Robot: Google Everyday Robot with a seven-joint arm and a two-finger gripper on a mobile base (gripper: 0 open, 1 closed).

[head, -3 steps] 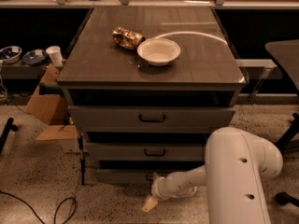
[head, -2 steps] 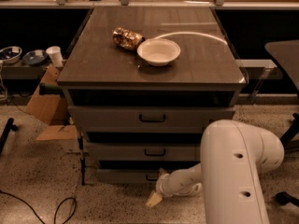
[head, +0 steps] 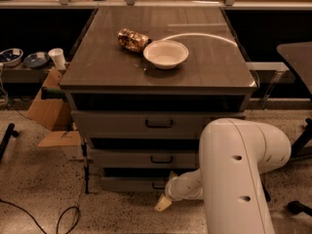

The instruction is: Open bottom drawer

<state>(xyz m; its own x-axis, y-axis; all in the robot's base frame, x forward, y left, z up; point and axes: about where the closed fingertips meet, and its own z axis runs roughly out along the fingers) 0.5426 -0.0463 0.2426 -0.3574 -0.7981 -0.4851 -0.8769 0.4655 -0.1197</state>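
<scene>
The grey cabinet has three drawers. The bottom drawer point(head: 126, 184) is the narrowest and lowest, just above the floor, and its small black bar handle point(head: 157, 185) is partly hidden by my wrist. My gripper point(head: 163, 204) hangs on the white arm point(head: 239, 169) in front of and slightly below that handle, with its pale tip pointing down-left towards the floor. The drawer front looks flush or nearly so with its frame.
The middle drawer point(head: 122, 158) and the wide top drawer point(head: 112, 123) sit above. A white bowl point(head: 165, 53) and a crumpled snack bag point(head: 132, 39) lie on the cabinet top. A cardboard box point(head: 46, 111) stands to the left, with a cable point(head: 63, 221) on the floor. A chair base point(head: 297, 206) is at the right.
My gripper has moved a little up and to the right, closer to the bottom drawer's handle. The drawers have not moved.
</scene>
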